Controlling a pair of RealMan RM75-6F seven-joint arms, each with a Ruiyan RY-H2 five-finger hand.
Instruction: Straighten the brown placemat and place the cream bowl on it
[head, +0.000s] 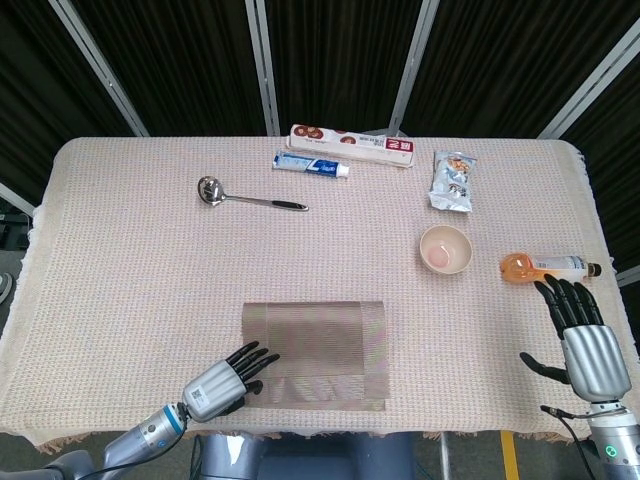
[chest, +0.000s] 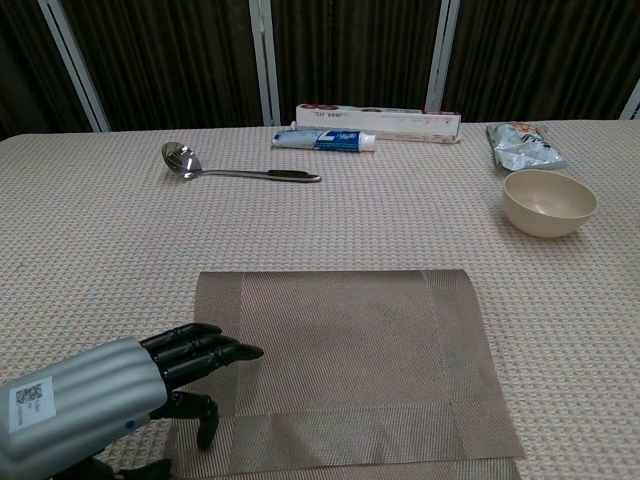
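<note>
The brown placemat (head: 315, 350) (chest: 345, 365) lies flat near the table's front edge, its sides roughly square to the table. My left hand (head: 222, 379) (chest: 130, 385) rests on the mat's near left corner, fingers stretched out flat, holding nothing. The cream bowl (head: 445, 248) (chest: 549, 201) stands upright on the cloth, to the right of and beyond the mat. My right hand (head: 583, 335) hovers at the table's right front edge with fingers spread, empty, well short of the bowl; the chest view does not show it.
A dark-capped bottle (head: 545, 266) lies just beyond my right hand. A snack packet (head: 453, 181), a toothpaste tube (head: 311, 165), a long box (head: 352, 146) and a metal ladle (head: 245, 196) lie at the back of the table.
</note>
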